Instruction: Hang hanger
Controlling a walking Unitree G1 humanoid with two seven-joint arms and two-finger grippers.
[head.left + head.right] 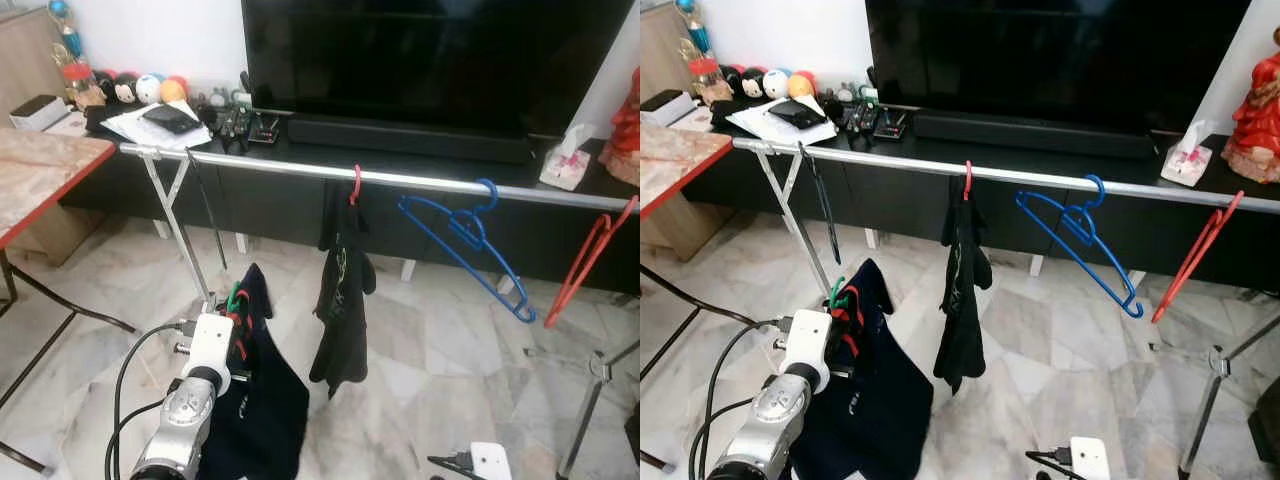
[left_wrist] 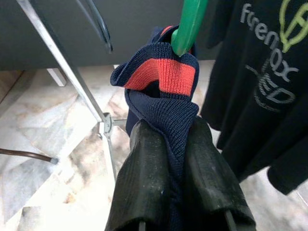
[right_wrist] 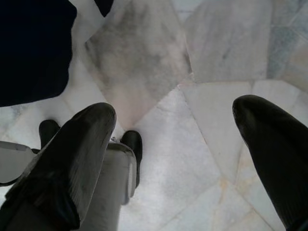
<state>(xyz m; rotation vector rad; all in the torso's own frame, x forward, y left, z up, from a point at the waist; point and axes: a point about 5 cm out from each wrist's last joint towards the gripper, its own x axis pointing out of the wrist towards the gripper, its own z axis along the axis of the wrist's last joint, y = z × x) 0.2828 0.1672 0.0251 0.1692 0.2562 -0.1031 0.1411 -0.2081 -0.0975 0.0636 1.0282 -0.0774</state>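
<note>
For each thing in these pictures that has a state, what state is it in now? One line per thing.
Left gripper: shut on the navy garment's collar.
Navy knit garment with red stripe: on a green plastic hanger, held below the rail.
Silver metal rail: horizontal.
Black printed T-shirt: hanging from the rail on a red hook.
Blue plastic hanger: empty, hanging tilted.
Red plastic hanger: empty, hanging tilted.
Right gripper: open, over the floor.

A rail (image 1: 420, 181) is stretched across the scene in front of a low cabinet (image 1: 420, 215), on which a television (image 1: 430, 60) is set. From the rail, a hanger with a garment (image 1: 342, 290) is hung near the middle, with two bare hangers (image 1: 465, 240) to its right. A table (image 1: 40, 170) is placed at far left. Below the rail's left part, a garment on a hanger (image 2: 166, 96) is clamped in the left end effector (image 2: 175, 187).
</note>
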